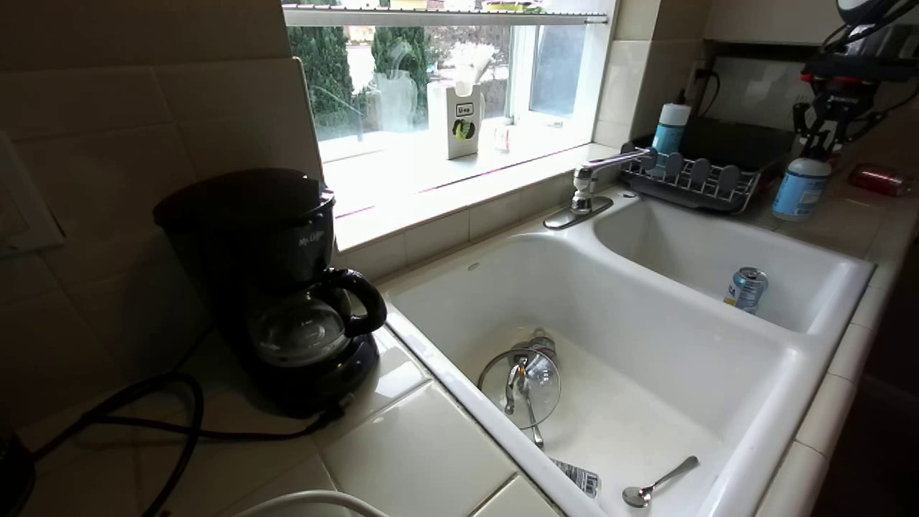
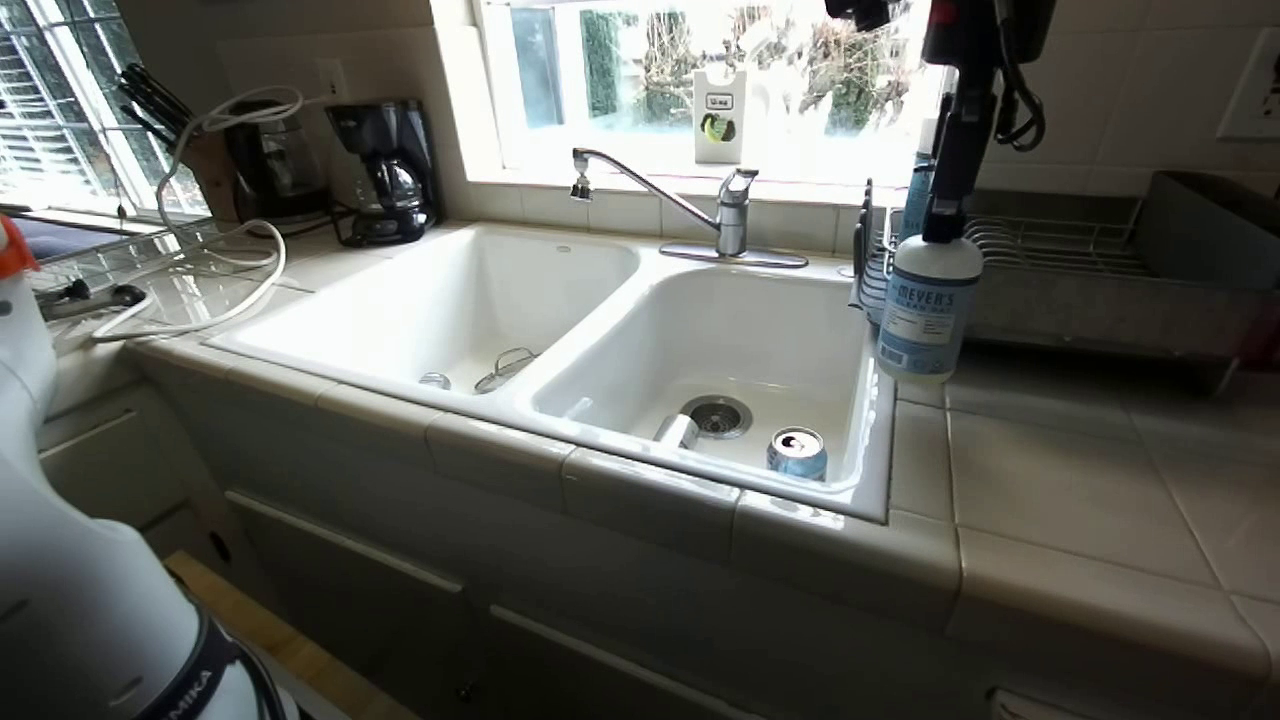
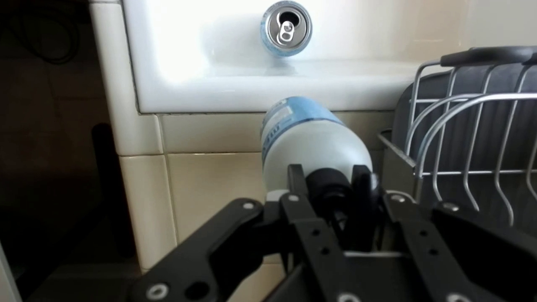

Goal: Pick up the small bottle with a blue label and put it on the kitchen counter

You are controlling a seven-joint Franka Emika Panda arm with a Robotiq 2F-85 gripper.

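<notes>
The small bottle with a blue label has white shoulders and a black top. It shows in both exterior views (image 1: 799, 192) (image 2: 928, 318) and in the wrist view (image 3: 304, 113). My gripper (image 1: 818, 143) (image 2: 945, 225) (image 3: 329, 178) points down and is shut on the bottle's black top, one finger on each side. The bottle hangs roughly upright beside the sink's edge, over the pale tiled kitchen counter (image 2: 1060, 480) (image 3: 212, 188). It appears raised above the tiles; its base is hidden in the wrist view.
The dish rack (image 2: 1050, 285) (image 3: 461, 121) stands close beside the bottle, with a white-capped bottle (image 1: 673, 123) behind. The double sink (image 2: 560, 390) holds a bluish can (image 1: 750, 287) (image 3: 286, 29) and a spoon (image 1: 657, 485). A faucet (image 2: 733, 215) stands behind. A red can (image 1: 879, 179) lies on the counter.
</notes>
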